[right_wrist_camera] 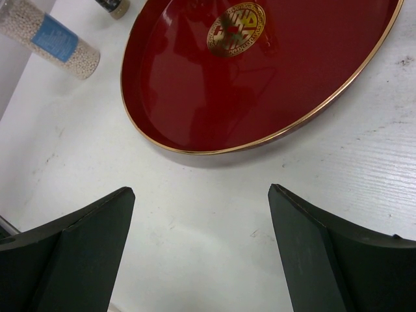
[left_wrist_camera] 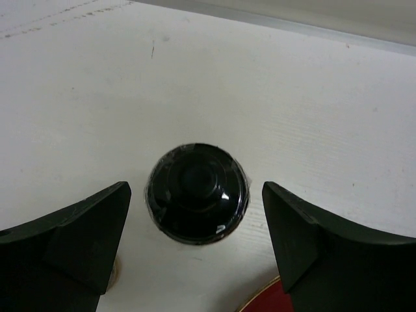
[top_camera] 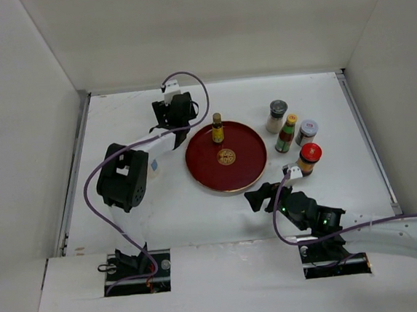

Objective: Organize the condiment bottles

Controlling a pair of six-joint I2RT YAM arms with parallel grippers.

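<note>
Close by tray point(right_wrist_camera: 188, 97) — blue-labelled jar point(right_wrist_camera: 53, 38)

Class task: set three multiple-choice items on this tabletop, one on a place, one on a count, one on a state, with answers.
1. Relative to the red tray, the red-capped bottle stands: A on it; B right of it; C left of it.
2. Bottles standing on the tray: A one; B none; C four.
3. The left gripper is: A shut on a jar; B out of view; C open around a black cap.
Answers: B, top view shows it beside the tray's right rim; A, only a single bottle stands there; C, the fingers flank the cap with gaps.
</note>
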